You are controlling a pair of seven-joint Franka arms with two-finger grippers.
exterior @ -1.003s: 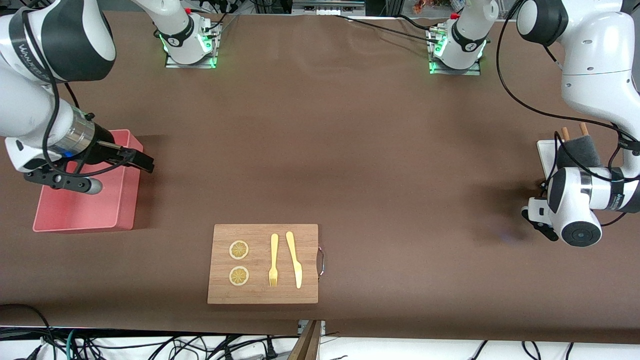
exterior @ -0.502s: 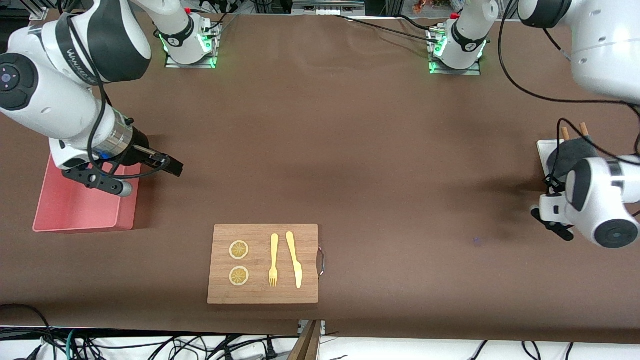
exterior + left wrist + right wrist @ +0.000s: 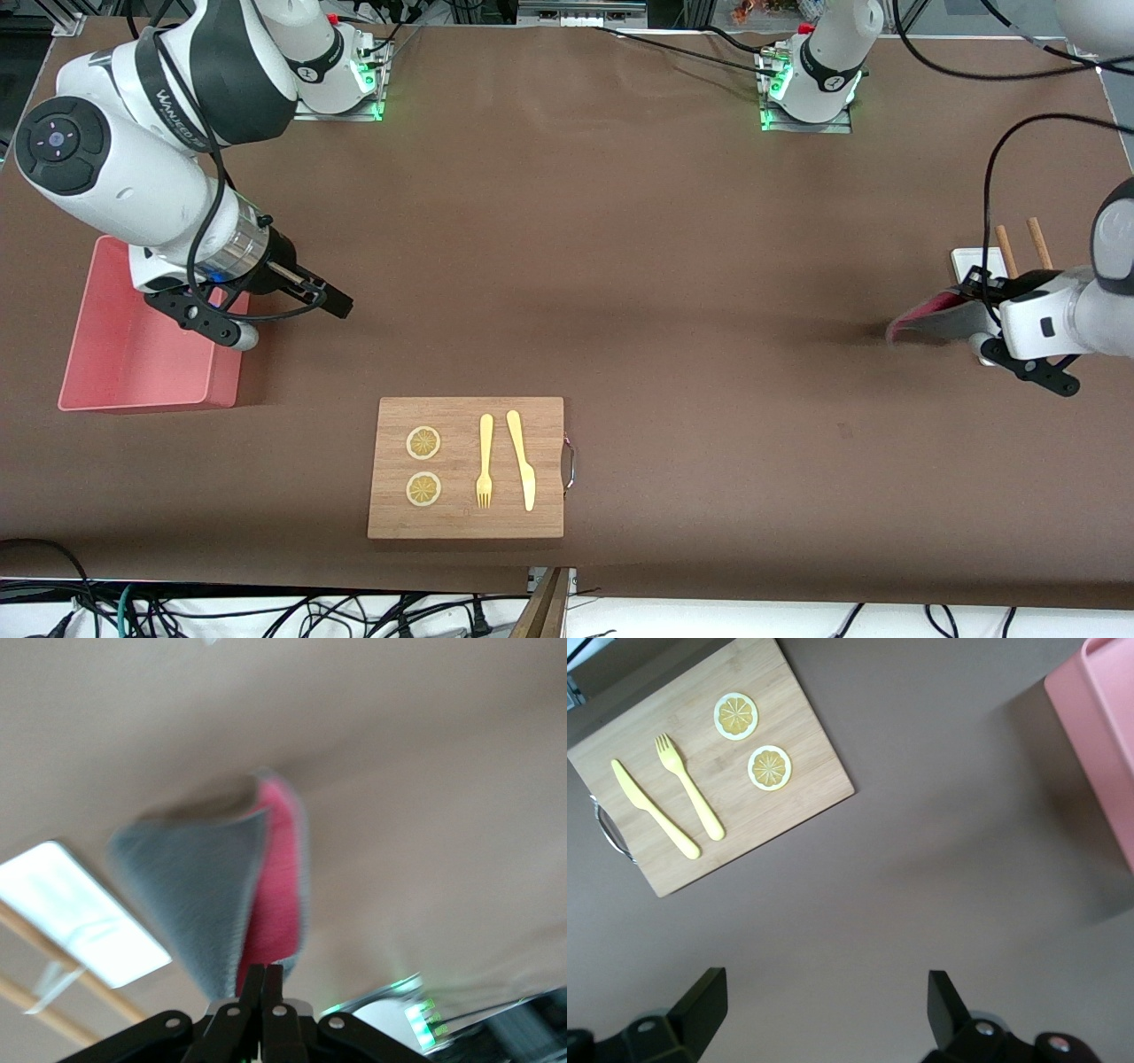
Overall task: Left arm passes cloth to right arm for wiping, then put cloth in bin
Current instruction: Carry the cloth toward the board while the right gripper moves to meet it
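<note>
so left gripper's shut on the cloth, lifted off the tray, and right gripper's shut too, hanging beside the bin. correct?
One thing is wrong: the right gripper is open, not shut. The right wrist view shows its fingers set wide apart with bare table between them. The rest holds: the left gripper is shut on the cloth, lifted off the tray, and the right gripper hangs beside the bin.

The brown table (image 3: 620, 266) holds a pink bin (image 3: 142, 372) at the right arm's end. A wooden board (image 3: 465, 523) lies near the front camera. A small white tray (image 3: 970, 260) with wooden pegs sits at the left arm's end. Two arm bases stand farthest from that camera.
</note>
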